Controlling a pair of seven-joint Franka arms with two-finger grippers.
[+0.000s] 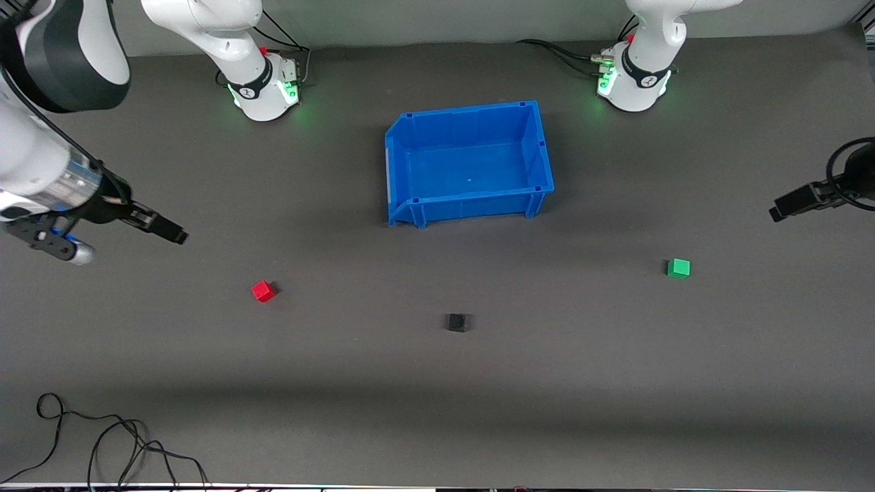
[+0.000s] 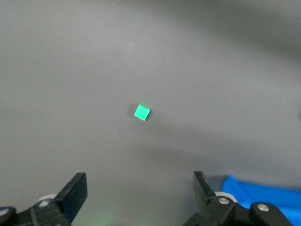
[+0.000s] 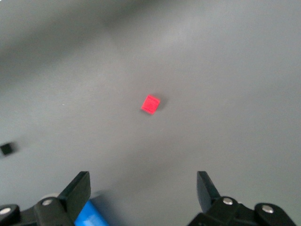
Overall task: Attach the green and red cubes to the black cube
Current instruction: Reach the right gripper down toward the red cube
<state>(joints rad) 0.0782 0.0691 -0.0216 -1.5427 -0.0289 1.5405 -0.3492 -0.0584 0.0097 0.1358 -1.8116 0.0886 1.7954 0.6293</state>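
The red cube (image 1: 262,291) lies on the grey mat toward the right arm's end. The black cube (image 1: 456,322) lies mid-table, nearer the front camera than the blue bin. The green cube (image 1: 678,268) lies toward the left arm's end. My right gripper (image 1: 178,236) hangs in the air over the mat beside the red cube. The right wrist view shows it open and empty (image 3: 143,193), with the red cube (image 3: 151,104) and black cube (image 3: 6,149) below. My left gripper (image 1: 777,212) hangs over the mat beside the green cube. It is open and empty (image 2: 139,193), with the green cube (image 2: 142,112) in view.
An empty blue bin (image 1: 540,160) stands mid-table between the arm bases and the cubes. A loose black cable (image 1: 102,437) lies at the mat's front edge toward the right arm's end. The three cubes lie well apart from one another.
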